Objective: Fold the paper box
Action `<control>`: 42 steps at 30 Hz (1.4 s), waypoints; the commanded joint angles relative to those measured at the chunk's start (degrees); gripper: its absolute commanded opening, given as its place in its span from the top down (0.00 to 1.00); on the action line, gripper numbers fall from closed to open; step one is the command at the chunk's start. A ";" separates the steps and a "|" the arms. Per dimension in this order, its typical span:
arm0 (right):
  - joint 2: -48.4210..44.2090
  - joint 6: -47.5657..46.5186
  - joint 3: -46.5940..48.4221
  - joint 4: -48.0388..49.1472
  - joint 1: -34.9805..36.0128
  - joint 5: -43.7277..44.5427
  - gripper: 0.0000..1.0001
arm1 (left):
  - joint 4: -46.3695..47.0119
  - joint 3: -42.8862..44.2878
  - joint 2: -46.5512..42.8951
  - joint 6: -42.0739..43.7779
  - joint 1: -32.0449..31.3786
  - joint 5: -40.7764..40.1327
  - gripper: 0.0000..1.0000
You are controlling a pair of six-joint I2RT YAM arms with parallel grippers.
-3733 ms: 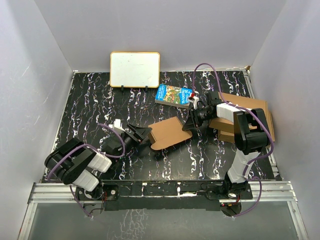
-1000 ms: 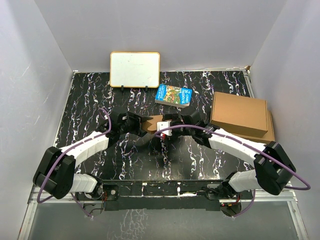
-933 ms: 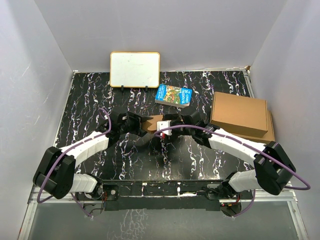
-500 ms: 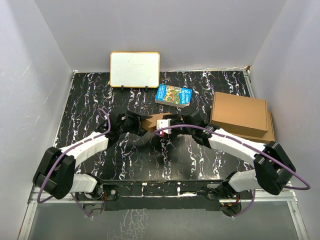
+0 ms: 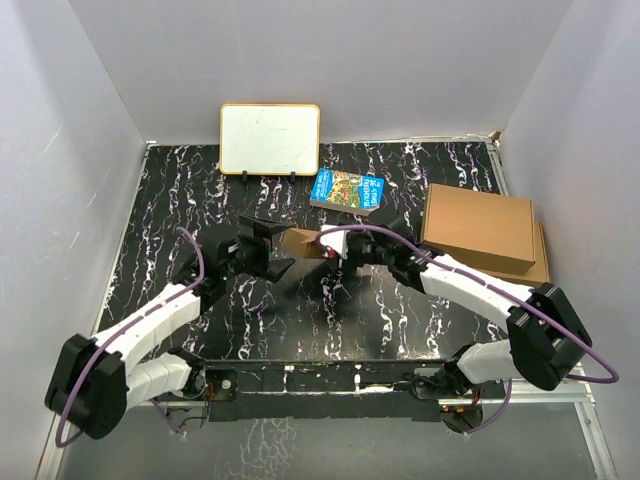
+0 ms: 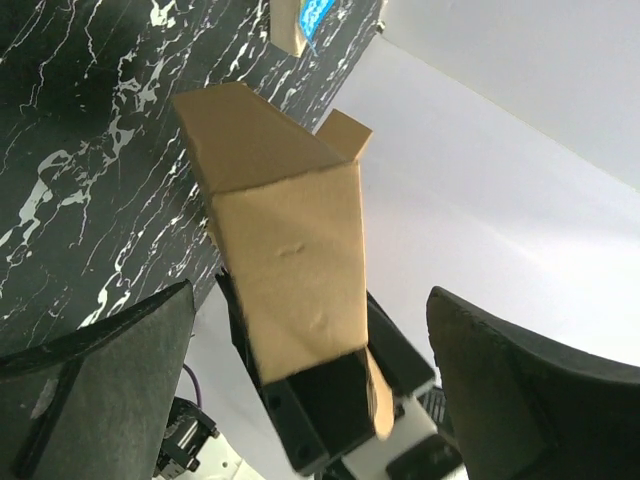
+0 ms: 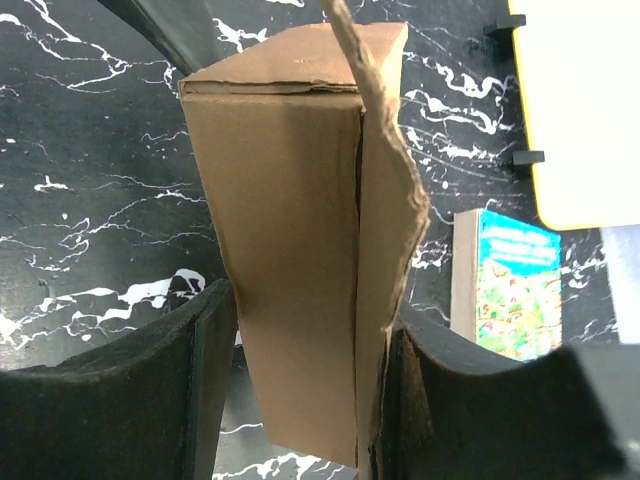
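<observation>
The paper box (image 5: 303, 243), partly folded into a narrow brown sleeve with a loose flap along one side, is held up over the middle of the black marbled desk (image 5: 380, 320). The right fingers (image 7: 165, 400) are clamped on one end, one pressing each broad face. The left fingers (image 6: 100, 400) are spread wide to either side of the other end, not touching it. Behind lie a colourful book (image 5: 347, 190) and a whiteboard (image 5: 270, 138); two bigger cardboard boxes (image 5: 478, 228) sit stacked at the right.
</observation>
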 commanded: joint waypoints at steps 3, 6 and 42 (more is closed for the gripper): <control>-1.14 12.24 1.32 5.93 -6.60 -10.51 0.50 | -8.37 -0.52 -12.41 6.65 0.19 -6.43 0.03; -0.38 20.61 2.43 6.57 -9.68 -16.05 0.50 | -11.55 -0.66 -17.81 17.46 0.38 -10.06 0.03; 36.54 73.29 20.99 5.09 -11.50 -22.88 0.01 | -19.53 -6.04 -16.53 52.19 0.48 -9.55 0.04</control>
